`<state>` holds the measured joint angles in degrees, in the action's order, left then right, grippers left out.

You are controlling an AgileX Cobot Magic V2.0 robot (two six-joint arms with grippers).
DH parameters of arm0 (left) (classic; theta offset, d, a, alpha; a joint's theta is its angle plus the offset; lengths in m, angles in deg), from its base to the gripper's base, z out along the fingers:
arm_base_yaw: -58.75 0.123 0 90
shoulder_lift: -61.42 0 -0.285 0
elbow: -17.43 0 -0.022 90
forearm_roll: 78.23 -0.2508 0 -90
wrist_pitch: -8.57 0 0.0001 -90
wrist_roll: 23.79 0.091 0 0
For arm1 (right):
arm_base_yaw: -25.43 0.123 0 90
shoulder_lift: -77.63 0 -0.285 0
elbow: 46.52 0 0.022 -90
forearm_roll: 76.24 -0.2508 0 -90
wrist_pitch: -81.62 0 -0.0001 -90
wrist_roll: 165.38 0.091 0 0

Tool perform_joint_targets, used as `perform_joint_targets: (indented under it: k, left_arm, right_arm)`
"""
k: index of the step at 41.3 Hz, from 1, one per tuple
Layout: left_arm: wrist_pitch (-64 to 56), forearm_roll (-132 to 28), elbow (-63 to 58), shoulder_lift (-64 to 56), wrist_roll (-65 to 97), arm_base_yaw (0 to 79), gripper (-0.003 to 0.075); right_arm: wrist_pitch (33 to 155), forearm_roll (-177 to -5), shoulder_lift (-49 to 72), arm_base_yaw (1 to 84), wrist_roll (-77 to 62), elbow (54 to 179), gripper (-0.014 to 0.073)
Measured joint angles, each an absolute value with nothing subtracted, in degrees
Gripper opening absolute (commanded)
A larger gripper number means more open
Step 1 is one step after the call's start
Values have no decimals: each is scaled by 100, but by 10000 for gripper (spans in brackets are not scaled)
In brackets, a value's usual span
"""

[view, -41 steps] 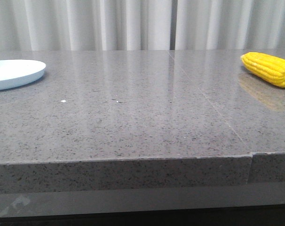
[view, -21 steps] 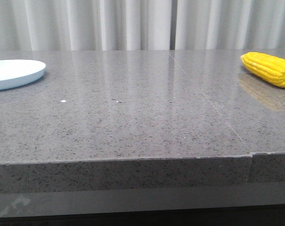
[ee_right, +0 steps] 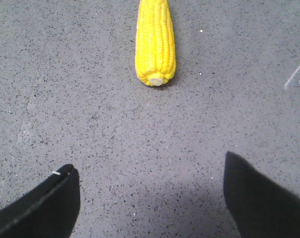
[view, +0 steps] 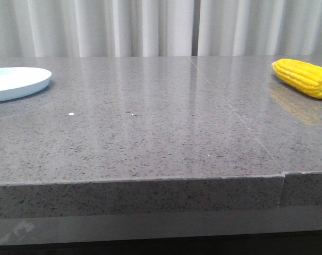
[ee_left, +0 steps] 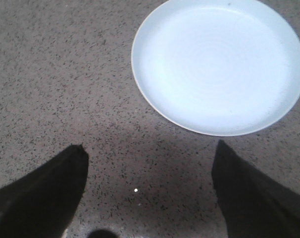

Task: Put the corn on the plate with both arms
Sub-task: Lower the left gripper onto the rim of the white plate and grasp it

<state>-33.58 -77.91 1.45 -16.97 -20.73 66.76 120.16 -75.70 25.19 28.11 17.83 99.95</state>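
The yellow corn [view: 303, 77] lies on the grey stone table at the far right, and the right wrist view shows it [ee_right: 155, 42] with its pale cut end toward the camera. The pale blue-white plate [view: 15, 82] sits at the far left, empty; it also fills part of the left wrist view [ee_left: 217, 64]. My left gripper [ee_left: 149, 154] is open and empty above bare table just short of the plate. My right gripper [ee_right: 151, 168] is open and empty, the corn ahead of it and apart. Neither gripper shows in the front view.
The grey speckled table [view: 150, 133] has a seam [view: 230, 109] running back from a step in its front edge [view: 284, 175]. A small white speck [view: 71, 113] lies left of centre. White curtains [view: 150, 26] hang behind.
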Motion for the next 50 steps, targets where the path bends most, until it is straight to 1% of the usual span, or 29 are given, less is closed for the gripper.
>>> perform_joint_targets:
  k: [7, 11, 28, 45, 48, 50]
  left_arm:
    - [-3467, -6588, 641, -2450, -1195, 7229, 512]
    - [-3425, -6246, 884, -2843, -1008, 7377, 512]
    - [-3248, -6013, 1888, -4539, -911, 7414, 512]
    - [-3113, -5993, 2423, -5355, -908, 7255, 512]
    - [-3113, -5990, 2427, -5409, -908, 7244, 480]
    - [-3113, -5990, 2427, -5437, -908, 7244, 423]
  right_arm:
    - [12016, -7570, 2519, 2811, 1783, 9995, 615]
    - [12016, -7570, 2519, 2811, 1783, 9995, 615]
    - [12016, -7570, 2519, 2811, 1783, 9995, 615]
    - [12016, -7570, 2519, 2811, 1783, 9995, 615]
    - [12016, -7570, 2519, 2811, 1783, 9995, 615]
    - [12016, -7570, 2519, 2811, 1783, 9995, 615]
